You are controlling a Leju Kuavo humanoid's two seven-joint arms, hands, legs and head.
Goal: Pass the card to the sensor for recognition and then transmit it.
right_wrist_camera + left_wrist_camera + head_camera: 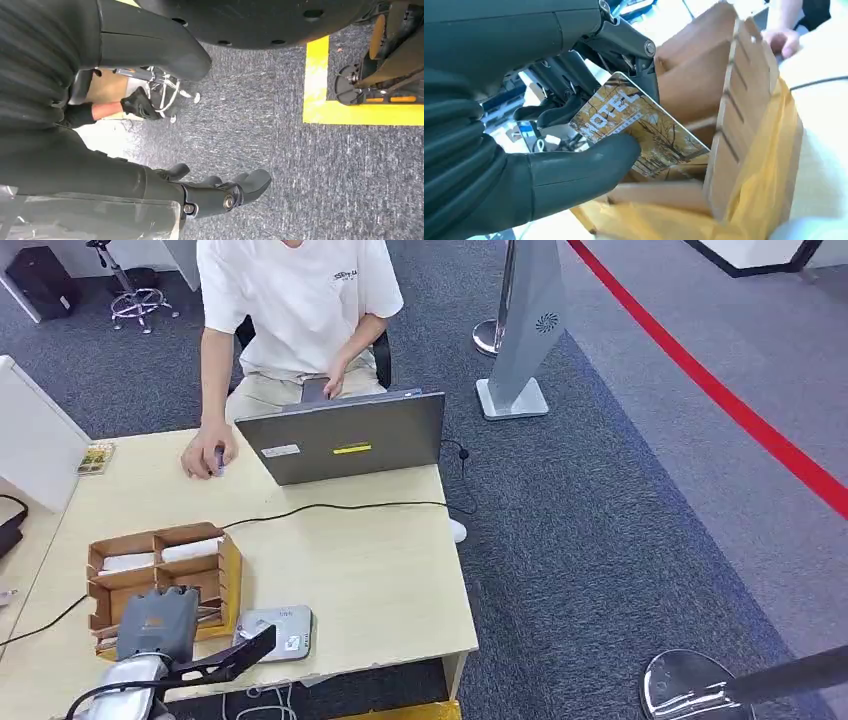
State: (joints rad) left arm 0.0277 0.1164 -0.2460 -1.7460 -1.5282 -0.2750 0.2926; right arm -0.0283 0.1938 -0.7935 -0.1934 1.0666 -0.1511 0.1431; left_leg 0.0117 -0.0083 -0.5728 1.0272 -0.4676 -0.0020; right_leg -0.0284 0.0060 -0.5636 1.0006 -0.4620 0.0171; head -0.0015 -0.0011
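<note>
In the left wrist view, the left hand [574, 145] is pinching a hotel key card [639, 130] between its thick thumb and darker fingers [624, 50], holding it at the centre of the frame just beside the slotted cardboard organiser [744, 115]. In the head view this hand [160, 625] is sitting at the lower left, over the organiser [165, 570], with the grey sensor [280, 630] lying near it on the table [370, 570]. The card is looking thin, light, stiff and glossy, so it is likely slipping easily; gripping it by one short end, flat faces between the pads, seems wisest, leaving the rest free for the reader. The right hand [220, 192] is hanging over the carpet, fingers loosely curled and holding nothing.
</note>
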